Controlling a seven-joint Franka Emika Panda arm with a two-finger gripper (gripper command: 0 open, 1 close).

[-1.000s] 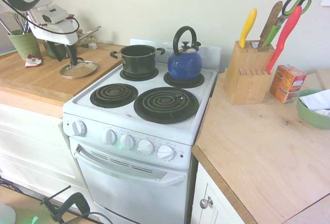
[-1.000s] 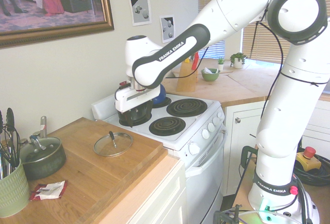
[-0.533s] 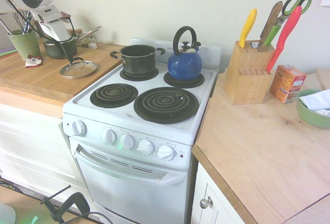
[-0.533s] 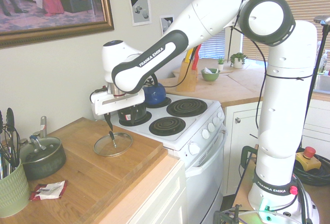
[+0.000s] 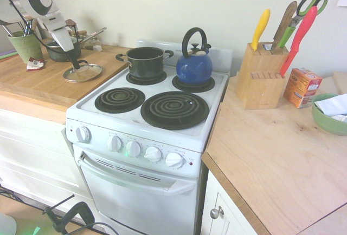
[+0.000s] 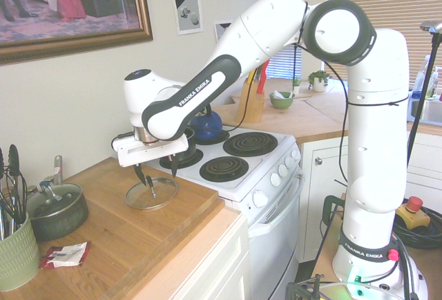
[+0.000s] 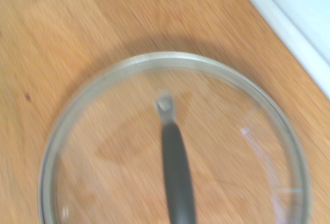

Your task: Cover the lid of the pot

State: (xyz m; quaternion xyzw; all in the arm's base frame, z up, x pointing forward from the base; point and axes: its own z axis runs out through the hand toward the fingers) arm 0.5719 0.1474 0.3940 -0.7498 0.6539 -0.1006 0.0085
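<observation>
In the second exterior view, the claw hangs left of centre in the frame, pointing down, its two dark fingers spread wide with nothing gripped between them. Directly below is the glass lid, lying flat on the wooden bench with its dark handle upward; whether a fingertip touches that handle, I cannot tell. The wrist view shows the lid's metal rim and the handle, somewhat blurred, over wood grain. In the first exterior view, the lid sits towards the upper left of the frame, near the white stove. The dark pot stands uncovered on the stove's rear burner, above the centre of the frame, with the blue kettle just beside it on the burner to the right. In the second exterior view, a covered saucepan is at the left of the frame, near a green holder of utensils and a red and white packet. A knife block stands right of the stove in the first exterior view, beside orange boxes.
</observation>
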